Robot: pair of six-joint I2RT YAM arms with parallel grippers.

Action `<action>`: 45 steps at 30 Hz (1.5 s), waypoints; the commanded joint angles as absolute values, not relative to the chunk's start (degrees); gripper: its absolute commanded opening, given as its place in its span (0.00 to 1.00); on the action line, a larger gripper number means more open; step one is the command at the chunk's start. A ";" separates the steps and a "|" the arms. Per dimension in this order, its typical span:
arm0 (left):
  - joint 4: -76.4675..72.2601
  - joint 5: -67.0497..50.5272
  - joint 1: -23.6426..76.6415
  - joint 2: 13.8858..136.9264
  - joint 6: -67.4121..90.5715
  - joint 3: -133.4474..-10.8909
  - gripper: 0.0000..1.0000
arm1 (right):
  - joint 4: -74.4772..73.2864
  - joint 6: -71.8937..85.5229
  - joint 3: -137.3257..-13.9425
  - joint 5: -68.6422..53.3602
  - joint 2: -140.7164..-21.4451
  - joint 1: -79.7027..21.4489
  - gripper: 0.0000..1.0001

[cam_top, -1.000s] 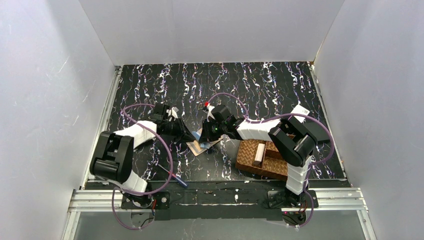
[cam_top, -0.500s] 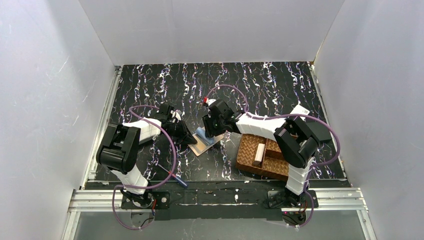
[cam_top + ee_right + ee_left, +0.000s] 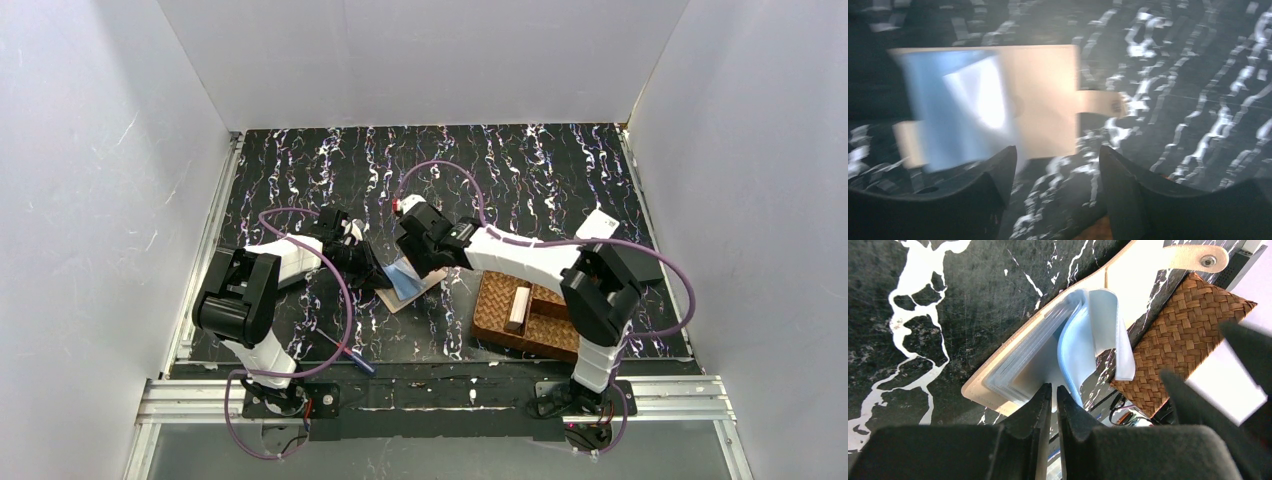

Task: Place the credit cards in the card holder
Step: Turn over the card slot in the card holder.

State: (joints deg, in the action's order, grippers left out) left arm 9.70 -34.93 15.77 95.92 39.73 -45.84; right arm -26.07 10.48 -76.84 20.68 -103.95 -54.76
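The card holder (image 3: 425, 287) lies open on the dark marbled table, tan inside, with a snap tab (image 3: 1193, 257). Pale blue and clear leaves (image 3: 1083, 345) stand up from it, and I cannot tell the credit cards from the sleeves among them. My left gripper (image 3: 1053, 391) is shut on the thin lower edge of one clear leaf, at the holder's left side (image 3: 375, 272). Over the holder's far edge my right gripper (image 3: 410, 258) is open. Its fingers (image 3: 998, 170) straddle bare table just short of the tan panel (image 3: 1043, 100) and the bluish leaf (image 3: 958, 110), holding nothing.
A brown woven basket (image 3: 500, 310) with a pale wooden block (image 3: 518, 305) stands right of the holder, under the right arm. A blue-handled screwdriver (image 3: 345, 352) lies near the front edge. A white flat piece (image 3: 600, 222) lies at the right. White walls enclose the table.
My right gripper has opened and shifted farther back over the holder. A pale blue leaf now stands in the holder where the gripper was. The left gripper tightened slightly and stayed put.
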 commanded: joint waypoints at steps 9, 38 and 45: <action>14.15 -31.00 15.77 97.39 37.44 -45.76 0.10 | 1.38 20.27 -64.33 -12.84 -96.34 -58.81 0.31; 13.20 -31.30 15.79 97.38 37.36 -44.64 0.09 | -1.05 13.10 -66.82 23.96 -107.30 -63.78 0.01; 13.50 -30.72 15.80 97.91 36.78 -44.56 0.09 | -5.74 9.73 -66.96 34.41 -106.26 -63.13 0.01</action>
